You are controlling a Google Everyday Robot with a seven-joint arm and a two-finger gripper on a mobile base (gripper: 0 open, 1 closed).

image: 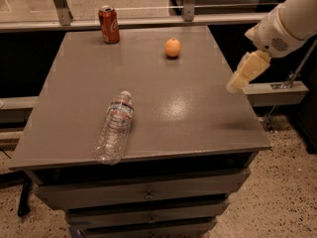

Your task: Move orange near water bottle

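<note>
The gripper (242,74) hangs over the right edge of the table (198,118). Open tabletop runs from it to the orange (173,47), far centre. The water bottle (115,128) lies near left. 1 soda can (108,25) stands far left, well apart.

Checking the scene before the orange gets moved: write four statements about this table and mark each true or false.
1. The water bottle lies on its side near the front edge of the table. True.
2. The orange touches the water bottle. False: it sits apart from it, toward the back of the table.
3. The red soda can stands upright at the back left. True.
4. The gripper holds the orange. False: it hovers at the table's right edge, away from the orange.
</note>
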